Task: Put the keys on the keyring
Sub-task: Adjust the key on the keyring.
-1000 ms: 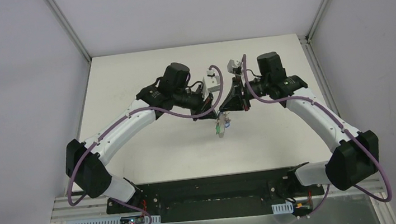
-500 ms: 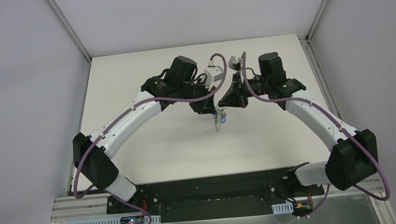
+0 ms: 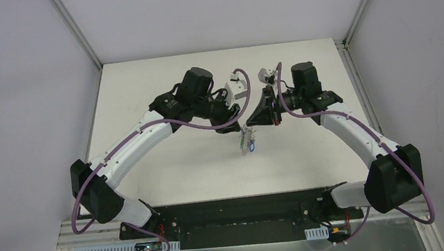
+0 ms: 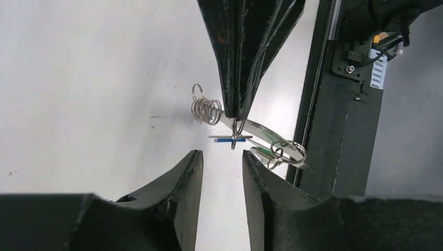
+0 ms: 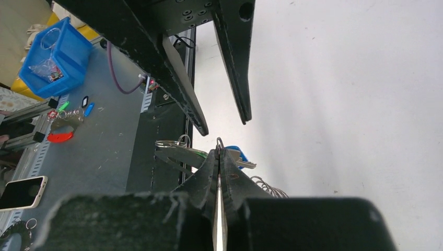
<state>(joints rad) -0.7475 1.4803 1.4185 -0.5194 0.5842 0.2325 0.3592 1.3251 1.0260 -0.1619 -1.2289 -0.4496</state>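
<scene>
The keyring (image 4: 261, 130), a pale loop with a coil of small metal rings (image 4: 205, 110) at one end, hangs in the air above the table. My right gripper (image 4: 237, 116) comes in from above and is shut on one of its small metal rings. The blue key (image 4: 230, 139) hangs from a small ring just under that grip. The green key (image 4: 263, 151) lies along the loop beside two rings. My left gripper (image 4: 222, 156) is open, its fingertips just short of the blue key and touching nothing. In the top view the keyring (image 3: 247, 143) dangles between my left gripper (image 3: 240, 128) and my right gripper (image 3: 251, 124).
The white table (image 3: 168, 169) lies below, with the black base rail (image 3: 242, 215) at its near edge. Beyond the table, the right wrist view shows a blue bin (image 5: 52, 55), a phone (image 5: 21, 192) and loose key tags (image 5: 78, 107) on a grey bench.
My left gripper has opened and drawn back a little from the keyring. The keyring stays hanging from my shut right gripper, lower than half a second ago.
</scene>
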